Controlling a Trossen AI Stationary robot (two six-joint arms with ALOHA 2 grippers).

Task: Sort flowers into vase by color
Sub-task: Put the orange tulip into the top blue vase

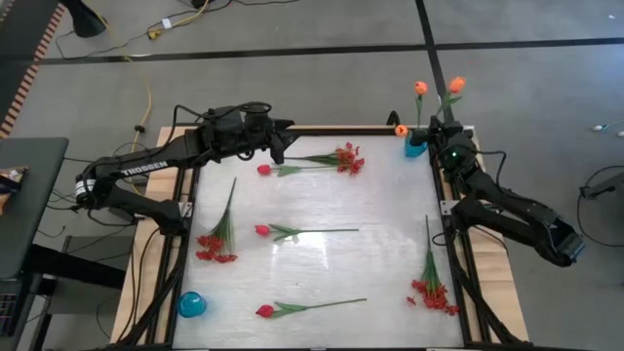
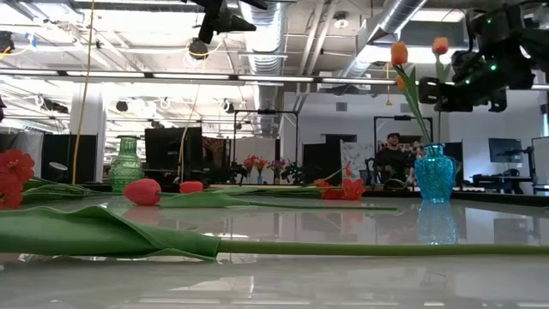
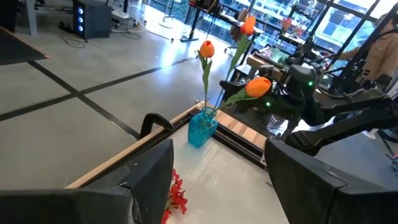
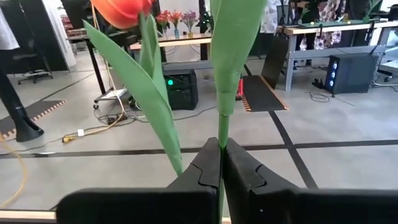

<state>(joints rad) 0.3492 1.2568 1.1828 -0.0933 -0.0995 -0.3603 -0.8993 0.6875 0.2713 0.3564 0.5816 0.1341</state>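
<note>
A blue vase (image 1: 416, 146) stands at the table's far right corner with orange tulips (image 3: 206, 48) upright in it. My right gripper (image 4: 221, 146) is level just above the vase (image 2: 435, 172), shut on the stem of one orange tulip (image 2: 440, 45). My left gripper (image 3: 217, 199) hangs open and holding nothing over the far left part of the table (image 1: 281, 146). Three pinkish-red tulips (image 1: 261, 230) and three red sprays (image 1: 346, 158) lie flat on the white tabletop. My right gripper pinches the orange tulip's green stem (image 4: 222, 127) between its two fingers, just below a long leaf (image 4: 231, 43). The fingers come in level and lie across the upright stem. The stem shows between the fingers in the wrist view.
Another blue vase (image 1: 191, 304) stands at the near left corner, and a green vase (image 2: 126, 163) at the far left. A red spray (image 1: 432, 288) lies close to the right arm's base. People sit at desks beyond the table (image 2: 393, 159).
</note>
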